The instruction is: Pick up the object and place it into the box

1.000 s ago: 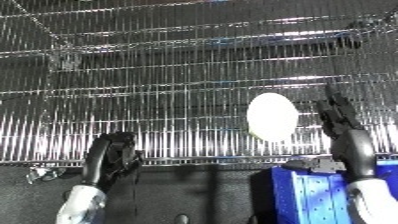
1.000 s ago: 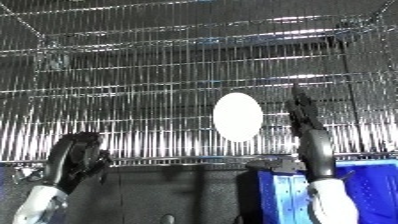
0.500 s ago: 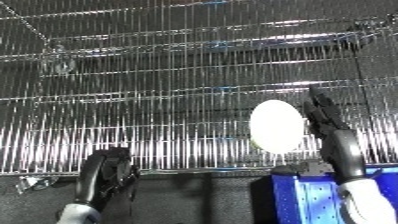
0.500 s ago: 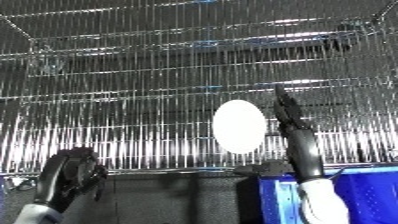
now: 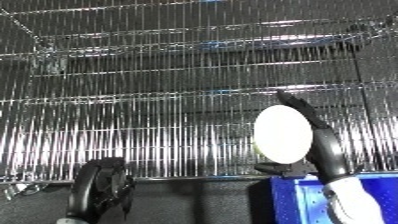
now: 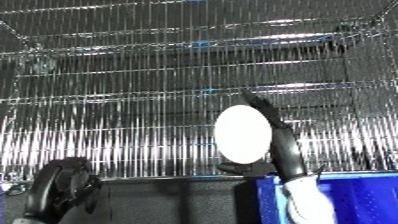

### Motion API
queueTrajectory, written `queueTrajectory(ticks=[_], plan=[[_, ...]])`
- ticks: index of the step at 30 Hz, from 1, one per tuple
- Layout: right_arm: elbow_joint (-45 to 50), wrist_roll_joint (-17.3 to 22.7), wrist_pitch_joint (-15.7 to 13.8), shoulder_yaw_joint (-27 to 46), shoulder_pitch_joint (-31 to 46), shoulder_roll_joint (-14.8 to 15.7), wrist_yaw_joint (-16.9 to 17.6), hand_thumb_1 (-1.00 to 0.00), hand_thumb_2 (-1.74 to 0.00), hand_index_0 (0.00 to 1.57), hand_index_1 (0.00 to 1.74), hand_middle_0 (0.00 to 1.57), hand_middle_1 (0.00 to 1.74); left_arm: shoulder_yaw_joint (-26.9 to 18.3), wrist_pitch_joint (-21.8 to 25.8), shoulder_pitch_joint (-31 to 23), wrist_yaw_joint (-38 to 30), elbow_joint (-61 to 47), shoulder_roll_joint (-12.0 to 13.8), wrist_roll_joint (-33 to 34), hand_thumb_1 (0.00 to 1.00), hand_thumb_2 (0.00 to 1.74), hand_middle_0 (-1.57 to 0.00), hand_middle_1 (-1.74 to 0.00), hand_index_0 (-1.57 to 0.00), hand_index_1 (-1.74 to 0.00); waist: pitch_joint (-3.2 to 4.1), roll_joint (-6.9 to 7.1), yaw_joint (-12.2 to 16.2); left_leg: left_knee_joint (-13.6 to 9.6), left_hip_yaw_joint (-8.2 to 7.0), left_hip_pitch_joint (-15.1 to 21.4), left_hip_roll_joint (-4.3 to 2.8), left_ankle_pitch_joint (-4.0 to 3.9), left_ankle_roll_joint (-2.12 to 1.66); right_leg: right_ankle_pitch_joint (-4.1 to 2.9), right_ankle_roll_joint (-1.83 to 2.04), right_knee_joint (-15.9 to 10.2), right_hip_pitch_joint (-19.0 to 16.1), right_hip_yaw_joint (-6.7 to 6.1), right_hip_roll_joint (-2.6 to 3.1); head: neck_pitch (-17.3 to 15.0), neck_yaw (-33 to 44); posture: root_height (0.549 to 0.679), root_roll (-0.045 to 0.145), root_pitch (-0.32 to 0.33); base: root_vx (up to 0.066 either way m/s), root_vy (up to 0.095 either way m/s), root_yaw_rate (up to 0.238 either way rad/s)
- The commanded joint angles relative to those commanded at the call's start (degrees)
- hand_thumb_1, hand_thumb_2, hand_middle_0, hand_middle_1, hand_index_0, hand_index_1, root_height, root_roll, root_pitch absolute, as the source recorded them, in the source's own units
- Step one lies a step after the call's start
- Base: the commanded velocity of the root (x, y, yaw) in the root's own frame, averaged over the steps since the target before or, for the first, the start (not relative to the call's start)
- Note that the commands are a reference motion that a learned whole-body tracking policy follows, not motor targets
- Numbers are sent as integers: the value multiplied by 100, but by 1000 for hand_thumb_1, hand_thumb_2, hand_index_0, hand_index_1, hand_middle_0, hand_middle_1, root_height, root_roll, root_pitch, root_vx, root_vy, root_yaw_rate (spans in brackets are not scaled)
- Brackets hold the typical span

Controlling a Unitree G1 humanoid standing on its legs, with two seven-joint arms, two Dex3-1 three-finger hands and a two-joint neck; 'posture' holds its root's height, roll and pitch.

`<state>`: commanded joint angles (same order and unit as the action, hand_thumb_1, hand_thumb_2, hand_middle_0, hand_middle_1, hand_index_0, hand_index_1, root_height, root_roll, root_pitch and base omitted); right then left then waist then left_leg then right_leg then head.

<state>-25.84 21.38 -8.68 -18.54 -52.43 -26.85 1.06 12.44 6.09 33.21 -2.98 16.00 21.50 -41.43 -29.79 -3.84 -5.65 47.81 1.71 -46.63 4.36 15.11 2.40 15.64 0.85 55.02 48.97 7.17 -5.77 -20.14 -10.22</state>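
So the right robot hand [image 5: 315, 150] is closing in around the white oval object [image 5: 282, 134], which still stands on the wire shelf [image 5: 178, 90]. The fingers [image 5: 298, 107] run up behind it and the thumb [image 5: 277, 169] tucks in under the bottom end, so it's between them but not yet gripped, and standing upright on its long axis. It's resting on the wire shelf.

The blue bin [image 6: 355, 197] sits down at the bottom right, just below the shelf's front edge, and the object stands on the shelf behind the bin's left corner, not over the bin.

The left robot hand [image 5: 99, 192] is low at the bottom left, near the shelf's front edge, curled up on itself with nothing in it that I can see. It's well apart from the object and the bin.
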Motion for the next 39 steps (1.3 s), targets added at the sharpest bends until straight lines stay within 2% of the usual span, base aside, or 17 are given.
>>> queueTrajectory(ticks=[9, 15, 22, 27, 32, 39], plan=[[-8, 11, -50, 10, 51, 62, 97, -900, -1566, 1413, 1566, 1413, 1566, -42, 47, -92, 5, -67, -19, -27, 1000, 1740, -1570, -1740, -1570, -1740, 0, 0, -2, -50, -7, 65, 4, -35, -11, -19, -17, -58, -66, 9, 12, -9, -36, 607, 40, 230, -4, 2, 7], [244, -198, -126, 156, 273, 56, 412, -900, -1566, 1413, 1566, 1413, 1566, -127, 153, -241, 21, -157, 23, -15, 1000, 1740, -1570, -1740, -1570, -1740, 0, 36, 46, -141, -11, 220, -12, -36, -15, -23, -31, -166, -229, 6, 43, 42, -22, 611, 40, 221, -16, -11, -35], [1271, -240, -265, 565, 968, 71, 716, -900, -1566, 1413, 1566, 1413, 1566, -371, 370, -670, 18, -532, 116, 109, 1000, 1740, -1570, -1740, -1570, -1740, 0, 118, 213, -294, -33, 566, -56, 4, -12, -13, -43, -325, -550, -62, 113, -59, 115, 617, 40, 192, -21, 1, -139], [1936, -230, -505, 927, 1614, 151, 762, -900, -1566, 1413, 1566, 1413, 1566, -626, 475, -1027, 70, -908, 186, 209, 1000, 1740, -1570, -1740, -1570, -1740, 0, 177, 356, -331, -73, 850, -97, 85, -5, -11, -42, -421, -827, -133, 145, -102, 134, 620, 42, 160, -21, 7, -192], [2305, -193, -692, 1274, 2143, 196, 714, -900, -1566, 1413, 1566, 1413, 1566, -845, 436, -1267, 178, -1159, 206, 316, 1000, 1740, -1570, -1740, -1570, -1740, 0, 239, 486, -329, -129, 1124, -139, 170, 4, -32, -39, -544, -1107, -188, 150, -161, 110, 625, 44, 130, -39, -5, -189], [2572, -125, -796, 1748, 2853, 136, 835, -900, -1566, 1413, 1566, 1413, 1566, -1082, 280, -1524, 422, -1272, 301, 397, 1000, 1740, -1570, -1740, -1570, -1740, 0, 282, 721, -347, -287, 1558, -224, 307, 30, -86, -47, -796, -1531, -285, 167, -389, -451, 632, 48, 87, -31, -4, -224]])
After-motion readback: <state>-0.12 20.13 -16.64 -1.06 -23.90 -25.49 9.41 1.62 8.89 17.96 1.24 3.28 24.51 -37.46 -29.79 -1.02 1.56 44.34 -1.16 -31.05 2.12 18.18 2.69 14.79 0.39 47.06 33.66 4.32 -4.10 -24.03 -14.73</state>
